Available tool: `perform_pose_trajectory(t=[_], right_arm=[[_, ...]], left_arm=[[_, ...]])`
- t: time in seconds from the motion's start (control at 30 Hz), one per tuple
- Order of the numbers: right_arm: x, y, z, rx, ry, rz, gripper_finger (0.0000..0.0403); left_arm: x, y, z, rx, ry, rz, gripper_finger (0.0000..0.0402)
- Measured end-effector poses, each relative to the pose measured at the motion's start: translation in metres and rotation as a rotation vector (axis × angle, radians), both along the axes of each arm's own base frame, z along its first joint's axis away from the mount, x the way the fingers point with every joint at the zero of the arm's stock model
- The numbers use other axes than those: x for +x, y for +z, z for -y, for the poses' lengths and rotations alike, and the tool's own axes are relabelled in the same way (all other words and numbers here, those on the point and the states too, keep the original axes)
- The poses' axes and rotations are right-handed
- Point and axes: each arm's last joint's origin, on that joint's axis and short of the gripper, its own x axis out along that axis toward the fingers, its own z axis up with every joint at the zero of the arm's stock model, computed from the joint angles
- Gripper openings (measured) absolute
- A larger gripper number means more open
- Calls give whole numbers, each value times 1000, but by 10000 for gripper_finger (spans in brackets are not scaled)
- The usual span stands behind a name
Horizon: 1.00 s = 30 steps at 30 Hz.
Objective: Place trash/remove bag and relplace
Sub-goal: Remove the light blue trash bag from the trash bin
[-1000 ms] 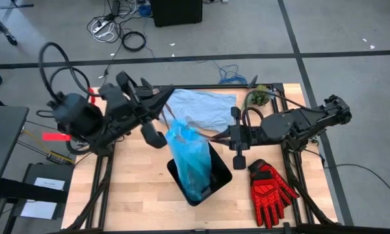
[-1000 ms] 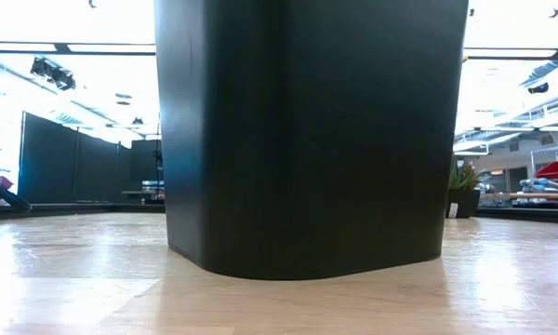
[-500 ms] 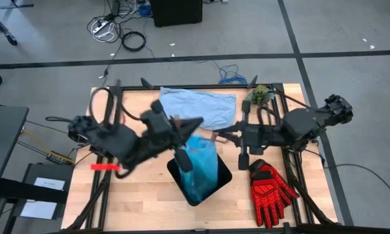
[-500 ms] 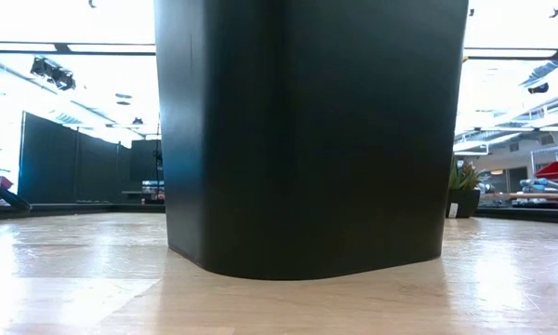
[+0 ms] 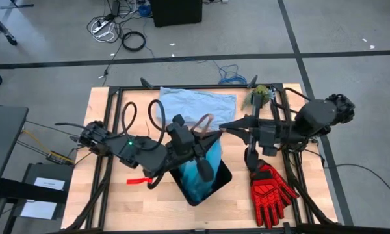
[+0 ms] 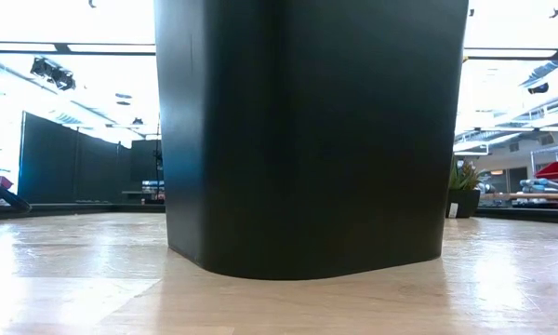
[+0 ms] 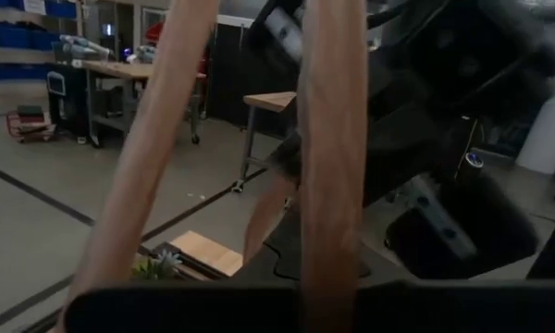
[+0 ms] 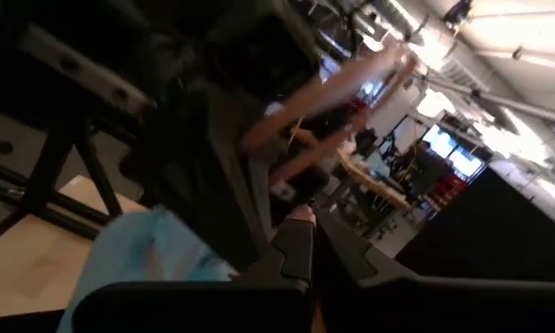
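- Seen from above, the left tool (image 5: 211, 138) is closed above the black bin (image 5: 222, 177) standing mid-worktop (image 5: 140, 205); whether it grips the cyan bag (image 5: 201, 170) cannot be told. The bag sits in the bin, its top bunched above the rim. The right tool (image 5: 226, 125), closed with nothing seen in it, lies just right of the bag top. A paler blue bag (image 5: 198, 104) lies at the far edge, a small plant (image 5: 259, 95) at far right, a red glove (image 5: 272, 187) near right.
- Low view: the bin's dark wall (image 6: 307, 130) fills the middle of the frame.
- Left wrist view: two tan strips cross the view.
- Right wrist view: pale blue plastic (image 8: 139, 254) lies beyond the closed fingers.
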Motion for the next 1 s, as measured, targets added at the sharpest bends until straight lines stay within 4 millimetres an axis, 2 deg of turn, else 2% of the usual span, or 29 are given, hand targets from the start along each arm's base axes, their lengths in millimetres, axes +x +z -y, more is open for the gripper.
perform_pose_trajectory(t=[0.33,0.6,0.8,1.0], right_arm=[[-4,8,5,-43,-18,11,0],[0,7,12,-44,-61,-5,0],[0,6,12,-48,-53,-8,0],[-4,4,4,-65,-47,-36,0]], left_arm=[[13,2,-12,-43,-170,59,25],[25,-5,-9,-39,-293,72,39],[28,-8,-9,-43,-237,71,61],[26,-8,-11,-23,-153,59,67]])
